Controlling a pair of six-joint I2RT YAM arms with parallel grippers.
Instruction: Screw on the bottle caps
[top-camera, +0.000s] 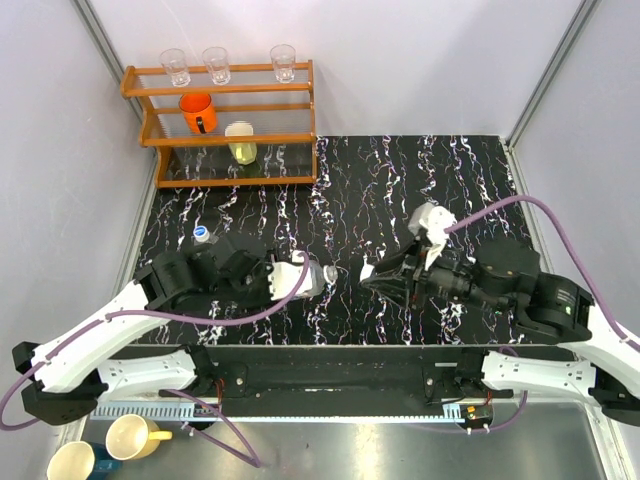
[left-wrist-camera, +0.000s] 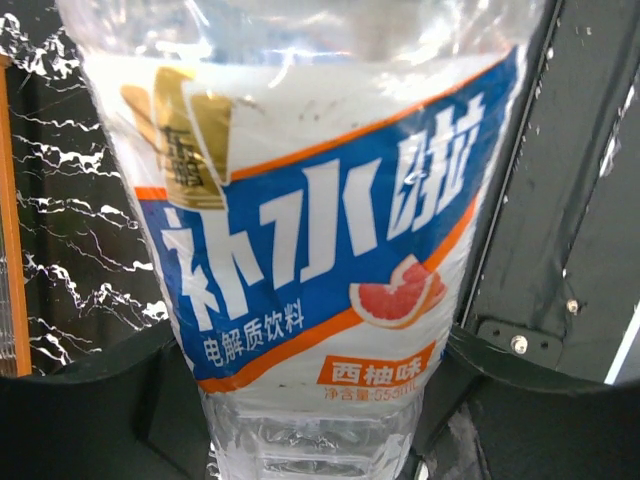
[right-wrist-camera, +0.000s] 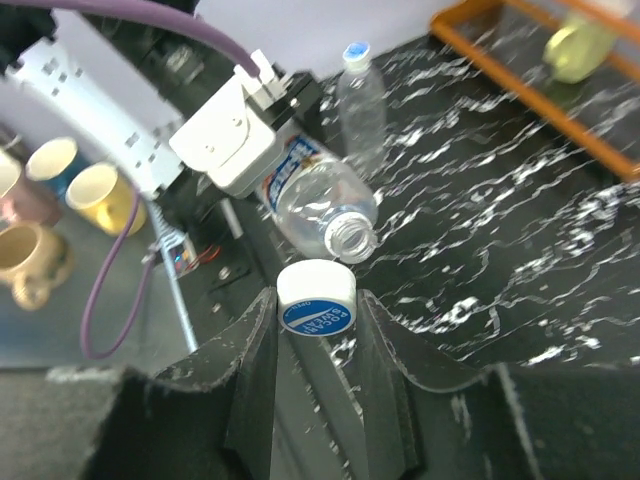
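Right gripper (right-wrist-camera: 315, 294): jaws pinched on a cap (right-wrist-camera: 316, 312), white with a blue face turned to the wrist camera. The cap sits just before an open mouth (right-wrist-camera: 352, 237), near it and not touching.

Left gripper (top-camera: 300, 276): clamped round the body of a bottle (left-wrist-camera: 320, 250), held on its side above the table (top-camera: 450, 180) with the neck pointing at the right gripper. Clear plastic; white, blue and orange label with a grapefruit slice.

Second bottle (right-wrist-camera: 360, 95): upright on the table behind the left arm, slimmer, with its own blue-topped cap (right-wrist-camera: 355, 52) in place.

Rack (top-camera: 225, 100): orange, at the far left corner. Three glasses (top-camera: 216, 63) on top, an orange cup (top-camera: 197, 112) and a yellow cup (top-camera: 241, 143) below.

Mugs (top-camera: 135, 435): off the table, beside the left base.
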